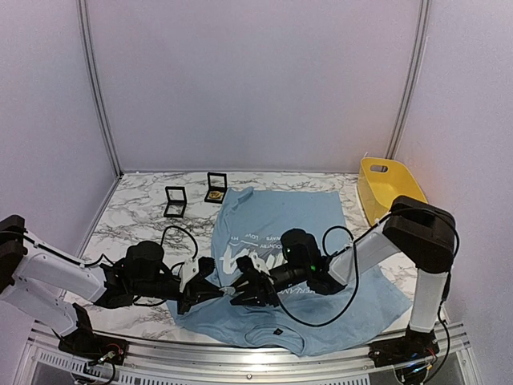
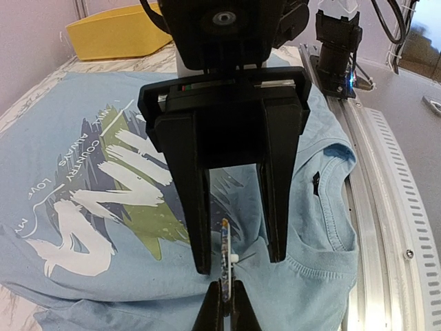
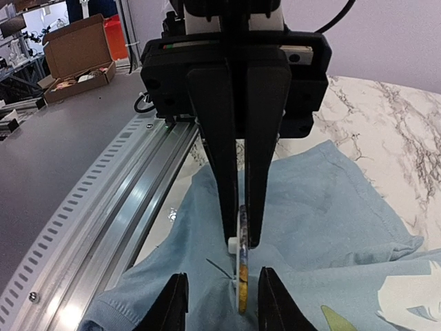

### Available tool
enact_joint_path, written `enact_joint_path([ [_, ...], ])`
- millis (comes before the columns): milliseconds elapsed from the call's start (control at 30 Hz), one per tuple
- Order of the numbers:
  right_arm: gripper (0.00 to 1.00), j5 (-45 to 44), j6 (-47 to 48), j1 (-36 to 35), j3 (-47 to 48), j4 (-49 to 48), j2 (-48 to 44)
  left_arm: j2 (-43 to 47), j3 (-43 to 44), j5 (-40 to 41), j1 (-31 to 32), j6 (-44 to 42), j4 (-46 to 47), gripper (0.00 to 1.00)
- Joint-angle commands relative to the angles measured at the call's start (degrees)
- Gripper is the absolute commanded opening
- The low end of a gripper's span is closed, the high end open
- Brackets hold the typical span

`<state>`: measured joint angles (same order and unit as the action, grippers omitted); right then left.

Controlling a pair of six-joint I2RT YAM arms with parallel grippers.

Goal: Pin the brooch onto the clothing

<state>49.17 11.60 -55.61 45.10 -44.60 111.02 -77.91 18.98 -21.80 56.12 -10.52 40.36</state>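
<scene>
The light blue T-shirt (image 1: 280, 228) lies flat with its collar toward the arms; it also shows in the left wrist view (image 2: 324, 283) and the right wrist view (image 3: 324, 200). The brooch (image 2: 226, 241) is a thin disc seen edge-on with a small white back piece, standing on the fabric near the collar (image 3: 241, 289). A thin pin runs from it along puckered cloth. My left gripper (image 2: 226, 303) is shut on the brooch (image 1: 228, 290). My right gripper (image 3: 224, 296) is open, one finger on each side of the brooch, facing the left gripper (image 1: 218, 290).
A yellow bin (image 1: 385, 188) stands at the back right. Two small black display boxes (image 1: 175, 200) (image 1: 215, 187) stand to the left of the shirt's far end on the marble table. A metal rail (image 2: 386, 207) runs along the near edge. Cables loop beside both arms.
</scene>
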Motion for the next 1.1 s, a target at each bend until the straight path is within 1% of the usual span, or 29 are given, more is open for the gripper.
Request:
enact_joint_path([
  [0, 0.27, 1.00, -3.39, -0.72, 1.53, -4.58, 1.60, 0.86, 0.80, -0.04, 0.04, -0.67, -0.72, 0.00],
  [200, 0.08, 0.53, -2.81, -0.79, 2.24, -3.91, 1.99, 0.98, 0.71, -0.30, 0.04, -0.74, -0.72, 0.00],
  [433, 0.06, 0.37, -2.72, -0.80, 3.94, -1.52, 2.12, 0.51, 0.97, -0.95, 0.04, -0.95, -0.81, 0.00],
  [567, 0.05, -0.83, -3.63, -0.80, 7.60, 3.65, 2.85, 0.19, 1.30, -1.22, 0.13, -1.29, -1.35, 0.00],
  [667, 0.05, -1.90, -5.13, -0.72, 8.78, 4.94, 3.08, 0.16, 1.48, -1.31, 0.21, -1.49, -1.75, 0.00],
  [833, 0.02, -5.07, -7.20, -0.46, 9.50, 6.41, 2.68, 0.34, 1.41, -1.23, 0.22, -1.60, -2.03, 0.00],
  [1000, 0.02, -10.11, -11.18, -0.07, 13.62, 13.28, 2.86, 0.02, 1.75, -1.45, 0.31, -1.69, -2.26, 0.00],
  [1067, 0.00, -12.04, -13.75, 0.42, 13.94, 13.81, 2.71, 0.18, 1.72, -1.35, 0.31, -1.69, -2.30, 0.00],
])
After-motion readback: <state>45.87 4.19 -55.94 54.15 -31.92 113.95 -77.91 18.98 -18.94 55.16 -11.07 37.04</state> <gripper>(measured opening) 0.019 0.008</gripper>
